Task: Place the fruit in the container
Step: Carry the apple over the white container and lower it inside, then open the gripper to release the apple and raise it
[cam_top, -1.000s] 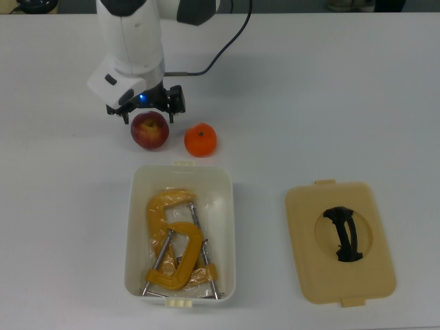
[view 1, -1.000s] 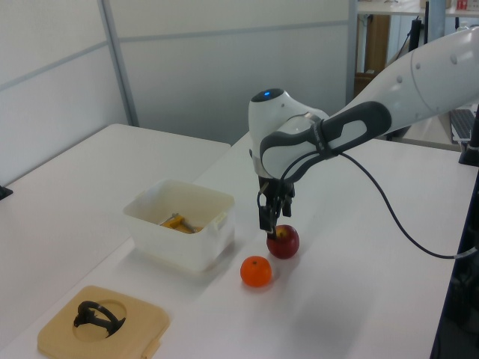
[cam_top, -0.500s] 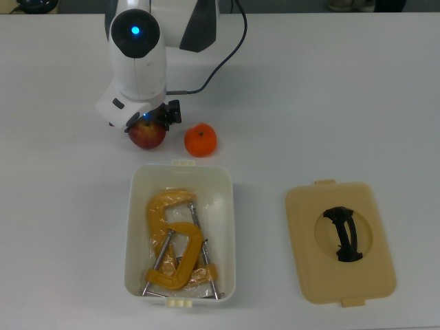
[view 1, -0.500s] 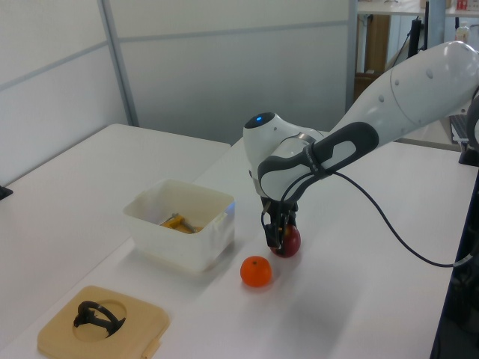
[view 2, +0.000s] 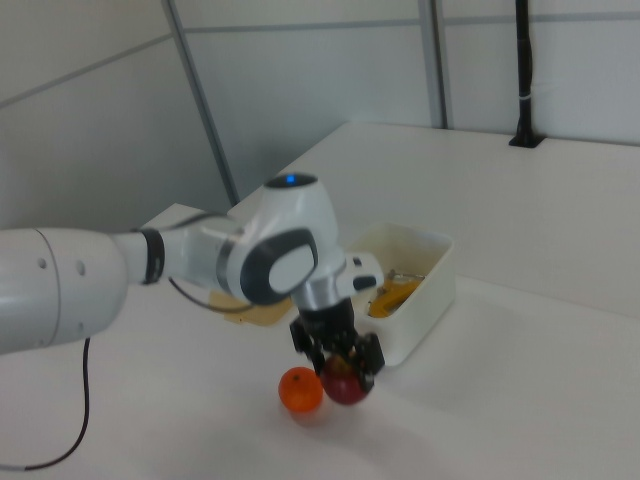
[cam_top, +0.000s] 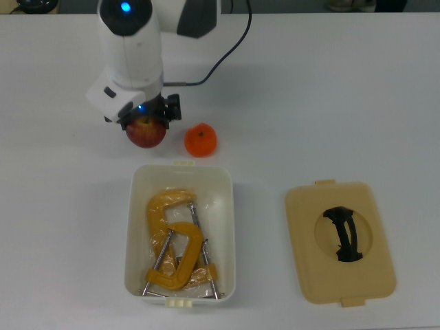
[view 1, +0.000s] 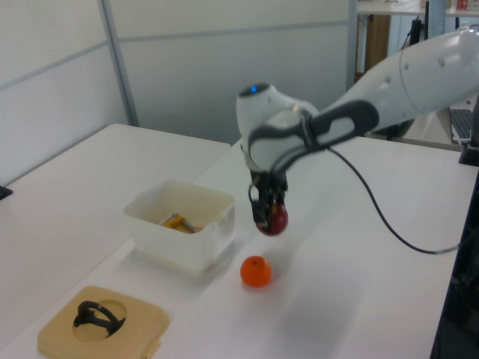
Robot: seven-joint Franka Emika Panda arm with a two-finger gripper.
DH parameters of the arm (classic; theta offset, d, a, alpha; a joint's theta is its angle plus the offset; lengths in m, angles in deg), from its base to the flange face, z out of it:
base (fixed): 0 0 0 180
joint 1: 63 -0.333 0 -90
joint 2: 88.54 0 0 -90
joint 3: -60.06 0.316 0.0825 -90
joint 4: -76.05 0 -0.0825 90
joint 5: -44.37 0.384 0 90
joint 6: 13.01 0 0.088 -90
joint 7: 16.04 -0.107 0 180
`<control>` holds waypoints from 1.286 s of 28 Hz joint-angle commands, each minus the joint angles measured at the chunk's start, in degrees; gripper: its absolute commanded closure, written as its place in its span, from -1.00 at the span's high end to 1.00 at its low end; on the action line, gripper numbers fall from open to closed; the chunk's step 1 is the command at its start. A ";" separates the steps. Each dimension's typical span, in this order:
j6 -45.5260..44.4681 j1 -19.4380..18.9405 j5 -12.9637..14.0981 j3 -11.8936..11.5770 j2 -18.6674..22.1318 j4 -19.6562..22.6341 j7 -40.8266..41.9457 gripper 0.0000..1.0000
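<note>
Apple [view 1: 272,219] is clamped in the end effector [view 1: 268,217], fingers closed on its sides, and is held clear of the white surface [cam_top: 330,103], as seen in the left view. Orange [cam_top: 200,139] is left on the surface, just beside the apple on the top view's right, near the short wall of the container [cam_top: 227,227]. Container is occupied by two yellow C-clamps [cam_top: 175,240] with steel screws, so its floor is largely covered. Tan lid [cam_top: 340,242] with black handle [cam_top: 344,234] is laid flat, well apart on the top view's right. A black cable [cam_top: 227,48] is trailed from the arm. No readable writing or labels.
</note>
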 commanded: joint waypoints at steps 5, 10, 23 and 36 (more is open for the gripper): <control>-7.59 -0.14 8.91 -0.16 -1.35 -14.85 -0.80 -0.79; -4.01 -0.14 9.54 0.45 -6.01 -20.75 -7.13 -0.76; 10.69 -1.11 7.70 1.78 -11.38 -20.24 -12.23 -0.33; -5.52 -1.11 6.56 1.78 -7.17 -20.41 -12.24 1.00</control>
